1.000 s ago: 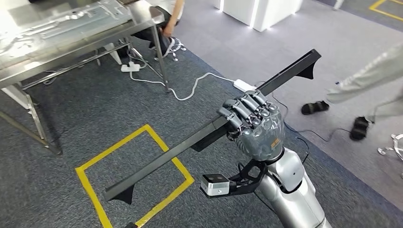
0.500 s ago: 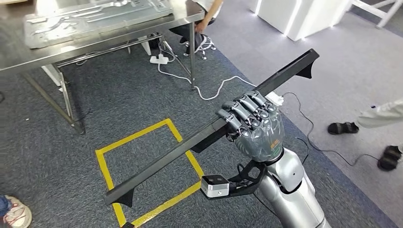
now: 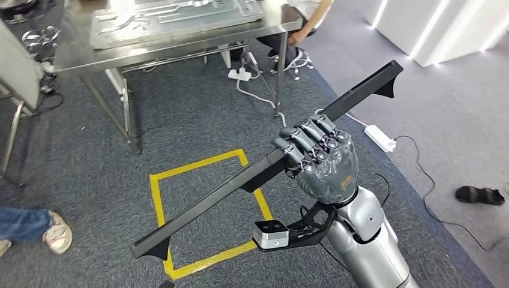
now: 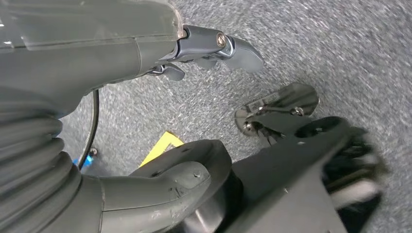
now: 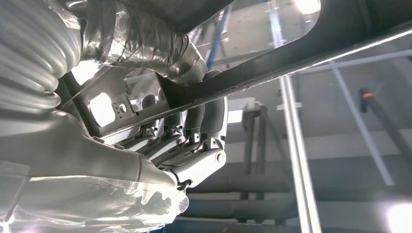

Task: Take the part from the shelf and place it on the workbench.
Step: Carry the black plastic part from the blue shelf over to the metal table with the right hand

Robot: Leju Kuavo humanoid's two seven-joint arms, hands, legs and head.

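Head view: the long black bar (image 3: 252, 171) is gripped mid-length by the right hand (image 3: 318, 159), carried above the carpet; the steel workbench (image 3: 180, 30) has swung nearer centre, so the left turn continues. Left hand (image 4: 145, 97) hangs empty.

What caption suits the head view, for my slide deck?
Right hand carrying a long black bar toward a steel workbench.

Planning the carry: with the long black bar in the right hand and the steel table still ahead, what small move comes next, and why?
Probably keep turning left toward the steel table. The right hand grips the black bar mid-length, over carpet, short of the table.
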